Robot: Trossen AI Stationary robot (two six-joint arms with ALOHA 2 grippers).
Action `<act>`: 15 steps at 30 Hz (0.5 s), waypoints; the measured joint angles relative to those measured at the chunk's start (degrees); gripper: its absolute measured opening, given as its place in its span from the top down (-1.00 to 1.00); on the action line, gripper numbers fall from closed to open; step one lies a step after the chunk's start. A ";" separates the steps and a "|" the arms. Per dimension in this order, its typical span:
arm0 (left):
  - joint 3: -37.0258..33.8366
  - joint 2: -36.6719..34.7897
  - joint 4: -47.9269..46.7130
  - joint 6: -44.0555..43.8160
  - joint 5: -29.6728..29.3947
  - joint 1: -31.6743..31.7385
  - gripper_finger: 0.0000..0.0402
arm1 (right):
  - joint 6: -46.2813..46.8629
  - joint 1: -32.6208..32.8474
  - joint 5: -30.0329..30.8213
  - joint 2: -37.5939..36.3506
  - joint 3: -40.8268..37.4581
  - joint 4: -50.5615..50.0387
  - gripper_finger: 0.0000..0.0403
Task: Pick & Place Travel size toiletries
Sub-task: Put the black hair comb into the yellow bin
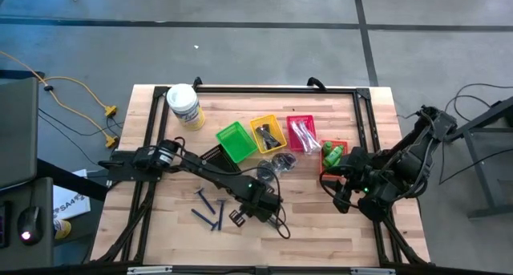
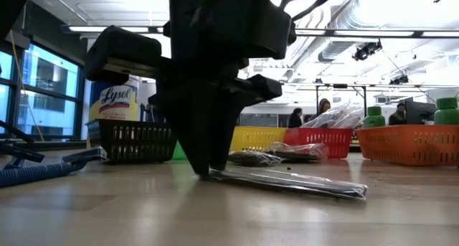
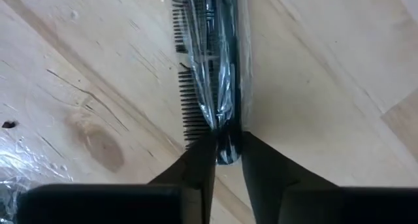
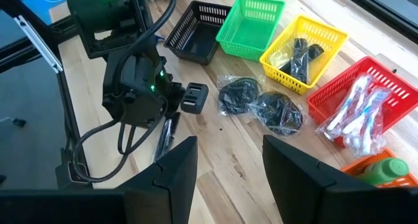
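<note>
From above, the sorting looked partly done: the yellow basket [image 1: 268, 133], red basket [image 1: 302, 133] and orange basket [image 1: 333, 155] held items, the green basket [image 1: 236, 140] looked bare, and blue razors [image 1: 208, 210] lay near the table's front edge. In the left wrist view, the left gripper [image 3: 228, 160] pinched a bagged comb [image 3: 213, 67] flat on the wood — not yet lifted. In the right wrist view, the right gripper [image 4: 228, 160] hung half open, holding nothing, and two bagged dark pieces [image 4: 260, 104] lay mid-table.
</note>
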 joint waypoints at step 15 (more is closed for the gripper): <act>-0.09 -0.36 -0.65 -1.70 -0.60 0.03 1.00 | -0.04 0.00 -1.16 0.00 0.01 -0.02 0.19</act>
